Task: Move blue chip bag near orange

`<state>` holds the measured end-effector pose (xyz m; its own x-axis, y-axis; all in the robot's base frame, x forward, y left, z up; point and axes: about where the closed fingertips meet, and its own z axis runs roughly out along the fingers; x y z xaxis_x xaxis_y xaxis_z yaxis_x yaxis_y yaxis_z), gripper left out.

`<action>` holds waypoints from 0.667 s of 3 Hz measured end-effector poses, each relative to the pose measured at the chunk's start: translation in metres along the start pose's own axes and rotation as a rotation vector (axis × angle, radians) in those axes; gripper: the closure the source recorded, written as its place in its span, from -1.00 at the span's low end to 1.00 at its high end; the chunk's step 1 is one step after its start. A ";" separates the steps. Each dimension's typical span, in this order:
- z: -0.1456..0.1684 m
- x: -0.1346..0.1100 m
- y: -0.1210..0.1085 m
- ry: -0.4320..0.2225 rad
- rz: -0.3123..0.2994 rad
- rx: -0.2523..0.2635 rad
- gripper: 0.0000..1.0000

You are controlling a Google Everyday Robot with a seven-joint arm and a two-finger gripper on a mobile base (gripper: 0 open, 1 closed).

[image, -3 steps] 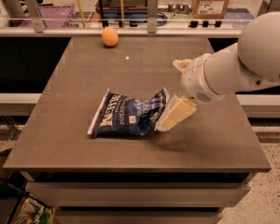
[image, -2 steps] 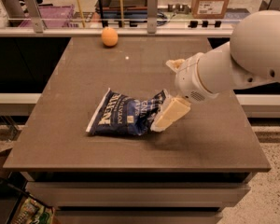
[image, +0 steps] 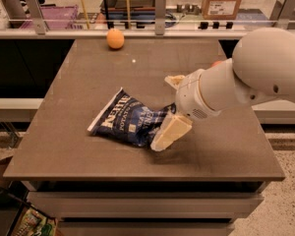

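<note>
the gripper (image: 164,113) has been eased slightly left and nearer, at the right end of the blue chip bag (image: 125,119); it is open, not clamped. the bag is hardly moved, in the middle of the table (image: 54,151), well apart from the orange (image: 115,38) at the far edge. carrying is judged still ahead.
</note>
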<state>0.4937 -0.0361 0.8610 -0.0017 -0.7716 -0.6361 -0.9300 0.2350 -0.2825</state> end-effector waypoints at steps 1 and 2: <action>0.000 -0.001 0.001 0.000 -0.002 -0.001 -0.94; -0.001 -0.003 0.001 0.000 -0.006 0.001 -0.59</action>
<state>0.4924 -0.0342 0.8629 0.0035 -0.7732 -0.6342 -0.9298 0.2310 -0.2867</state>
